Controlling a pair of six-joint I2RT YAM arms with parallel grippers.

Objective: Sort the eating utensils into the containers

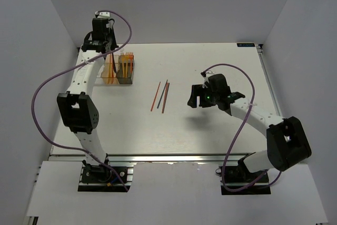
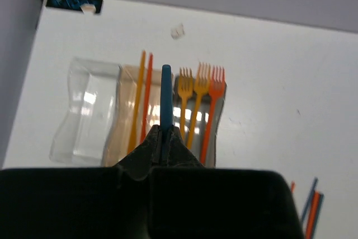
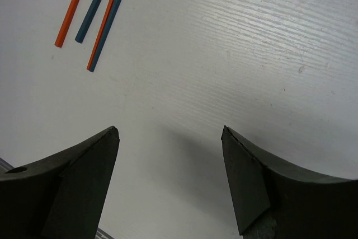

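Walls of plain pale grey enclose a matte white surface, faintly grained. Three long translucent containers stand at its far left, with orange forks upright in the smoky one. Above them the left gripper has its fingers clamped on a dark blue utensil. The right gripper, fingers apart, hovers near loose thin sticks, orange and blue.
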